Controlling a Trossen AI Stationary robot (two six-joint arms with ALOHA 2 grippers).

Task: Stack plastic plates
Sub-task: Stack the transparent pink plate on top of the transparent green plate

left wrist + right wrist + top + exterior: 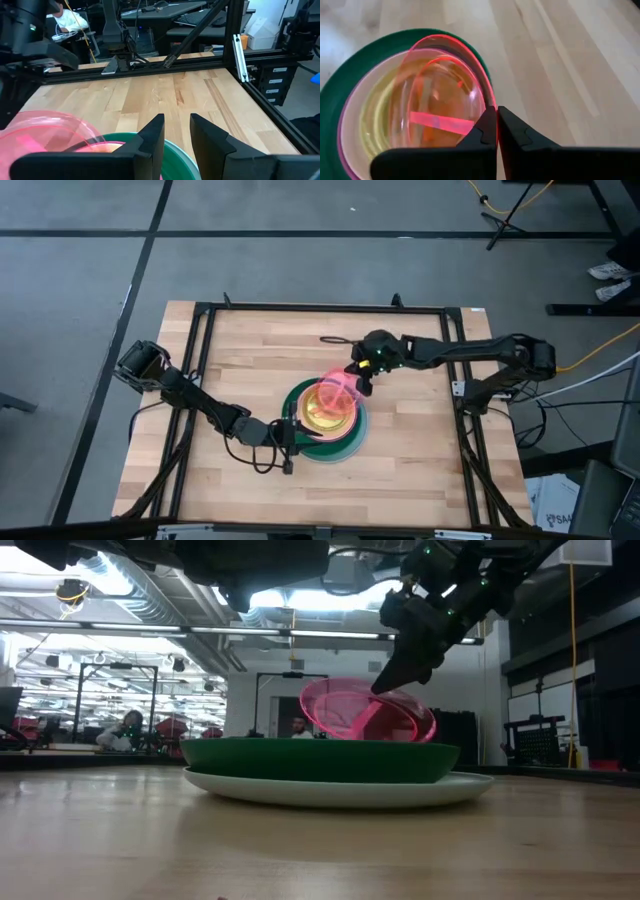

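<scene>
Where the table (250,350) is seen from above, a stack of plates (335,442) is found at its centre, and a pink plate (338,388) is held tilted over it, pinched at the rim by the right claw (357,383). The left claw (292,432) is placed at the stack's edge. At table height, a green plate (320,760) is seen over a pale one (340,790). Through the left wrist, fingers (150,142) are seen parted, grasping nothing. Through the right wrist, the grip is confirmed.
</scene>
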